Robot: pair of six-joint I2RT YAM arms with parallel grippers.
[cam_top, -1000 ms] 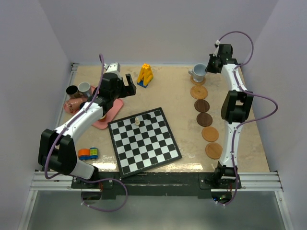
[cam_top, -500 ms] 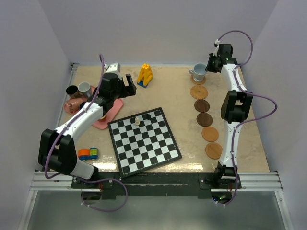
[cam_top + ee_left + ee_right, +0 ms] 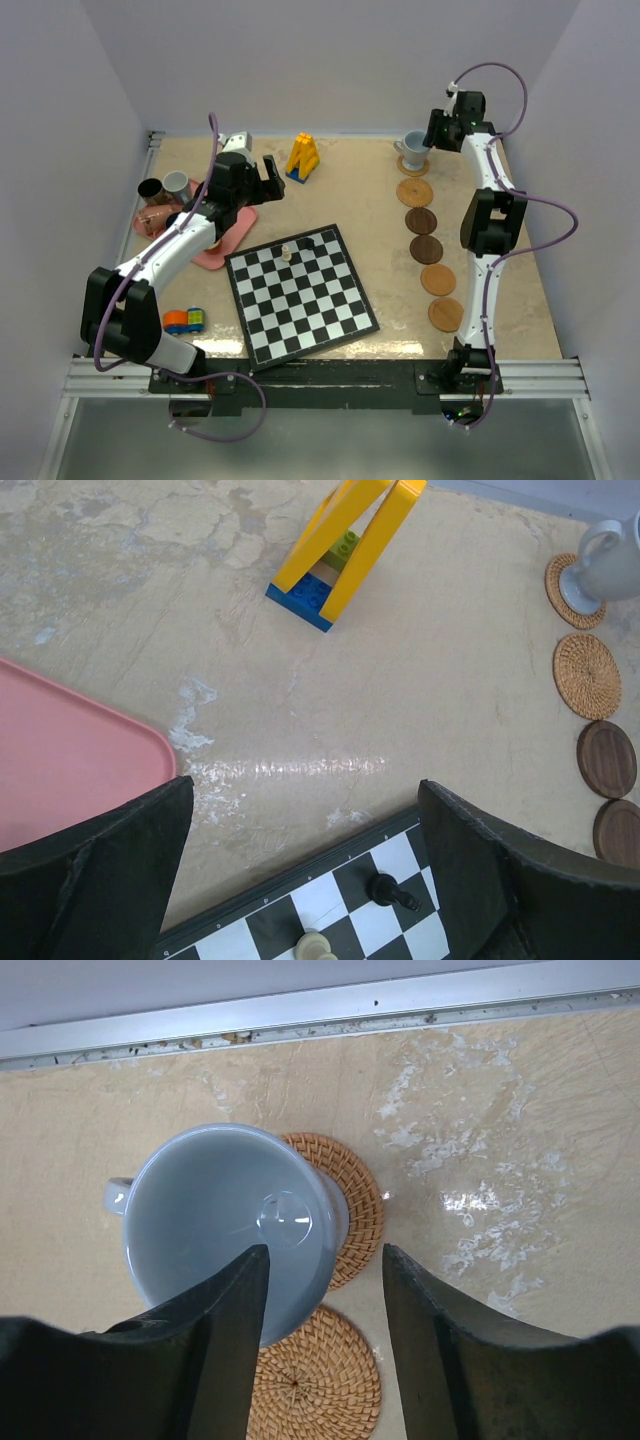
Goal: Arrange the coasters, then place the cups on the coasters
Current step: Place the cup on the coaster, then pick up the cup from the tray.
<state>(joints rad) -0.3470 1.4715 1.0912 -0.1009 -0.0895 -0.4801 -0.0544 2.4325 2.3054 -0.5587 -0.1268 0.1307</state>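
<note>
A pale blue cup (image 3: 412, 149) (image 3: 225, 1228) stands on the farthest woven coaster (image 3: 410, 165) (image 3: 355, 1205). More coasters (image 3: 427, 248) run in a line toward the near edge, the second one (image 3: 315, 1380) woven tan. My right gripper (image 3: 433, 129) (image 3: 325, 1260) is open, its jaws straddling the cup's near wall and apart from it. On the left, a dark cup (image 3: 152, 188), a grey cup (image 3: 177, 183) and a coppery cup (image 3: 158, 212) cluster by the pink tray (image 3: 228, 240). My left gripper (image 3: 262, 176) (image 3: 305, 800) hangs open and empty over the bare table beyond the chessboard.
A chessboard (image 3: 300, 295) with a white piece (image 3: 315, 945) and a black piece (image 3: 392, 890) lies mid-table. A yellow block toy (image 3: 303, 157) (image 3: 345, 540) stands at the back. A small orange-and-blue toy (image 3: 184, 320) sits at the near left. The back rail (image 3: 300, 1010) runs close behind the cup.
My right gripper's jaws have opened off the pale blue cup, which stays upright on its coaster. The left arm has barely moved.
</note>
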